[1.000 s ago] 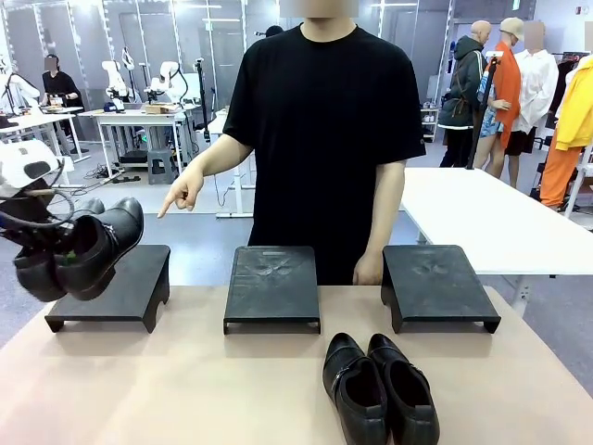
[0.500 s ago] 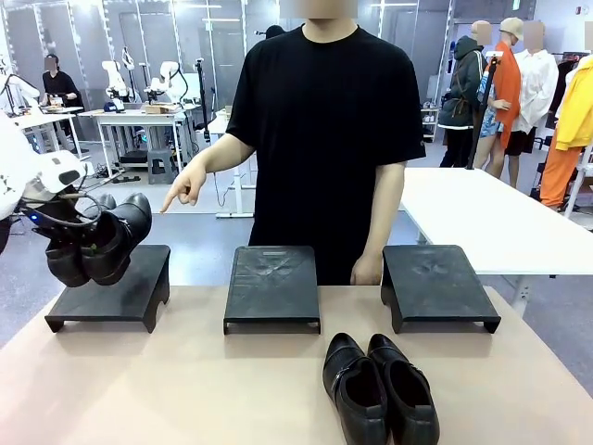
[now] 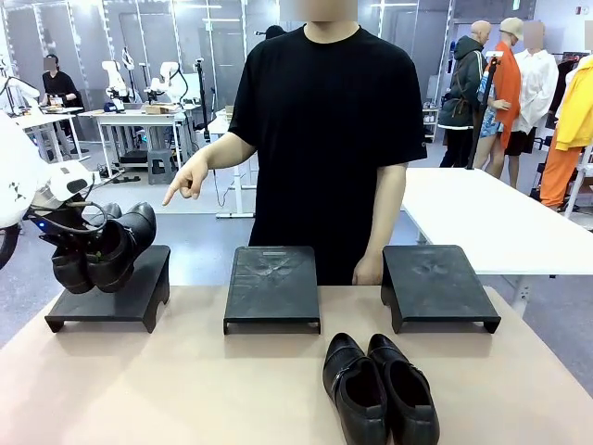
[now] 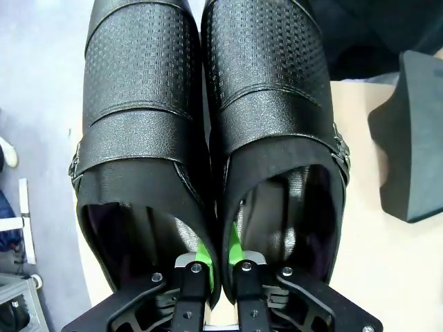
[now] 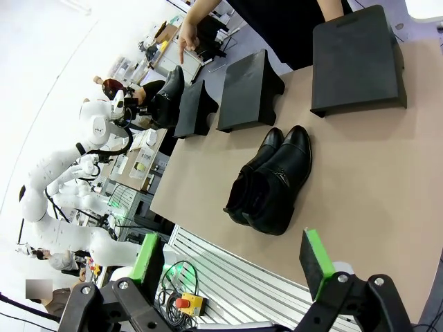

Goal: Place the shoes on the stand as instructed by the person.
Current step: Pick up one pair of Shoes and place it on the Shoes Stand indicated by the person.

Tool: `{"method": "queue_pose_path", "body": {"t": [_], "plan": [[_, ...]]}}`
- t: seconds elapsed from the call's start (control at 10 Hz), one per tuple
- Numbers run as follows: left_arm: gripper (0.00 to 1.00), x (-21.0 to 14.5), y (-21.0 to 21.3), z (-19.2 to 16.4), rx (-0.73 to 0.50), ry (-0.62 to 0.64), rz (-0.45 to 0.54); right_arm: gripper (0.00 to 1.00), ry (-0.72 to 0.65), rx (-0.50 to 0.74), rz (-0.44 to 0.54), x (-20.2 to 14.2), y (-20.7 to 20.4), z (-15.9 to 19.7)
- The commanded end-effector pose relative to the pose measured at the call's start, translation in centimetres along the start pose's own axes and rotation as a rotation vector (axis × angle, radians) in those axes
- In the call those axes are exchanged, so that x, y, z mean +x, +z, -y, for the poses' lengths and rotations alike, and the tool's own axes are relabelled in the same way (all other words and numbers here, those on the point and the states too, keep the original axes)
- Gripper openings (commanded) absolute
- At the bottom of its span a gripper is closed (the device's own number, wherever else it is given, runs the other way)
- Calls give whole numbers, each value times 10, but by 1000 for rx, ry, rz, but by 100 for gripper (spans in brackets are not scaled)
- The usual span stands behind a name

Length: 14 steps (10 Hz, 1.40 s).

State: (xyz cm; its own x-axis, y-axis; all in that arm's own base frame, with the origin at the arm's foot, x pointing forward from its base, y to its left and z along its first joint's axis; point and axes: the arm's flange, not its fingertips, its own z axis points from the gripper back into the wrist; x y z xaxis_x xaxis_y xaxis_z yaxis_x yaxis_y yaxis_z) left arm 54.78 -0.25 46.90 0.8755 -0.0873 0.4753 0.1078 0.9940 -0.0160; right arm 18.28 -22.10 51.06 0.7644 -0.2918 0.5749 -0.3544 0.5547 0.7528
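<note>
Bench (image 3: 185, 389): left pincer (image 4: 214, 254) pinches a shoe pair (image 3: 107, 246) by adjoining inner walls, holding both shoes together over the left stand (image 3: 139, 287) the person's hand (image 3: 188, 183) indicates; right pincer (image 5: 232, 266) spread.

The bottom edge is cutting off the heels of the tabletop shoe pair (image 3: 380, 394) at 6 o'clock. The held shoes (image 4: 263, 117) are covering the fingertips of the left gripper (image 4: 215, 252); the 12 o'clock edge is cropping their toes.

The raised shoes (image 4: 145, 90) are black leather, toes embossed with a fine dotted grain, straps pebbled and faintly shiny. The other pair (image 3: 357, 389) looks smoother and glossy; the stands (image 3: 271, 278) are matt black, the surface (image 3: 139, 389) smooth matt tan.
</note>
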Motion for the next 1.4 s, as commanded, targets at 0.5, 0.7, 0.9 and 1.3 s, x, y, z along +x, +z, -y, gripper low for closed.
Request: {"method": "queue_pose_path", "body": {"t": [0.5, 0.7, 0.9, 1.3], "plan": [[9, 8, -30, -3, 6, -32, 82, 100, 20, 9, 5, 0, 0, 0], [9, 15, -45, -8, 13, -31, 102, 100, 20, 9, 5, 0, 0, 0], [9, 18, -55, -11, 3, -26, 107, 100, 20, 9, 5, 0, 0, 0], [9, 21, -69, -17, 10, 1, 73, 100, 20, 9, 5, 0, 0, 0]]}}
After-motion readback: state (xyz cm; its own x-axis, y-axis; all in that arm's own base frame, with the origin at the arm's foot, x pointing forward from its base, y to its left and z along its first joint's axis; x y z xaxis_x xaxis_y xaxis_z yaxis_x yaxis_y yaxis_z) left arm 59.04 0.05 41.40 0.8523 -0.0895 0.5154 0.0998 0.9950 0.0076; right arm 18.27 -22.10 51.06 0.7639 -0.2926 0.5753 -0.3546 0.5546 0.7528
